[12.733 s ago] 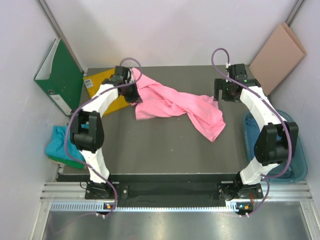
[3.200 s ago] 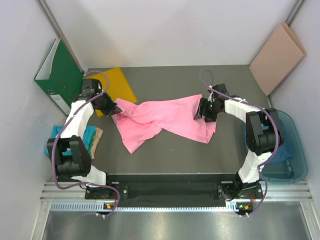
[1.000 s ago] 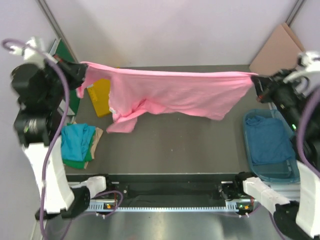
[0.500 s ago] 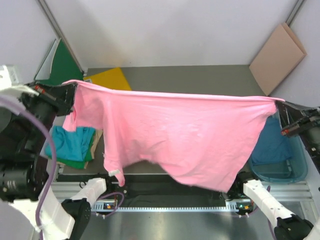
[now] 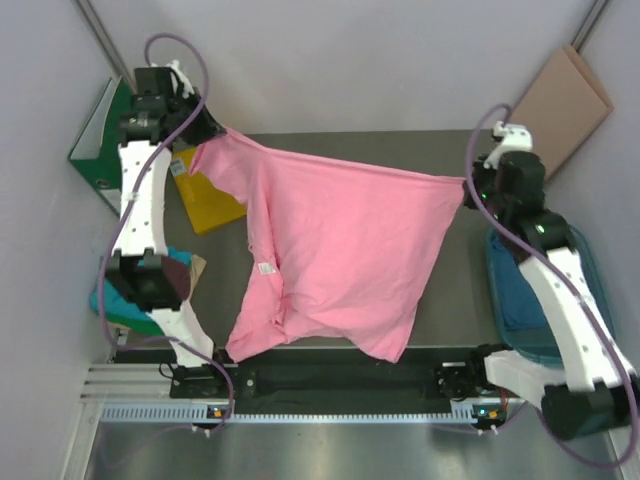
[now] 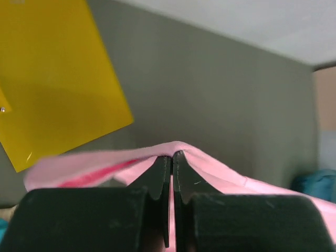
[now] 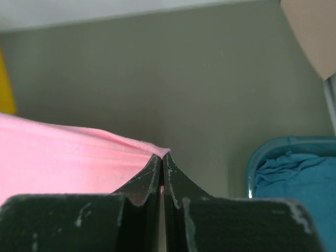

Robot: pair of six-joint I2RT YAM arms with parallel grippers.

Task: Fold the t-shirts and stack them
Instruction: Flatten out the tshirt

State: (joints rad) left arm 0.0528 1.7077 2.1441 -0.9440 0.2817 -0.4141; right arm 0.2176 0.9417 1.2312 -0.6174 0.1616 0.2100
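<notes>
Pink t-shirt [image 5: 340, 250], clamped by left end effector [image 5: 198, 140] and right end effector [image 5: 470, 189], has dropped towards the worktop [image 5: 330, 150], spread for folding.

Left arm [image 5: 138, 215], right arm [image 5: 560, 270] raised, spread apart; both jaws pinched shut.

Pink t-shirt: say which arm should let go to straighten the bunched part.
Left, probably. Both hands pinch corners of the pink t-shirt, but the bunched folds hang on the side of the left hand; the cloth near the right hand looks smooth.
</notes>
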